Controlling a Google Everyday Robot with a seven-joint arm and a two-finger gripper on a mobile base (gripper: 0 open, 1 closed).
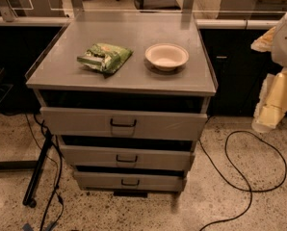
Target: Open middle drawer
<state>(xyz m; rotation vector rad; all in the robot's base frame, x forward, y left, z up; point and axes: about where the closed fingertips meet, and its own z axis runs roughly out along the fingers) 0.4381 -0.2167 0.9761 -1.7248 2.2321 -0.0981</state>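
Observation:
A grey metal cabinet (122, 76) with three drawers stands in the middle of the camera view. The middle drawer (85, 157) has a wide low front with a small black wire handle (126, 160) at its centre. A dark gap shows above its front. The larger top drawer (71, 121) sits above it and the smallest bottom drawer (95, 181) below. My arm hangs at the right edge, and my gripper (266, 121) points down there, well to the right of the cabinet and touching none of the drawers.
A green snack bag (104, 57) and a white bowl (166, 56) lie on the cabinet top. Black cables (244, 177) loop on the floor at the right, and more cables and a black stand leg (37, 172) are at the left. A dark counter runs behind.

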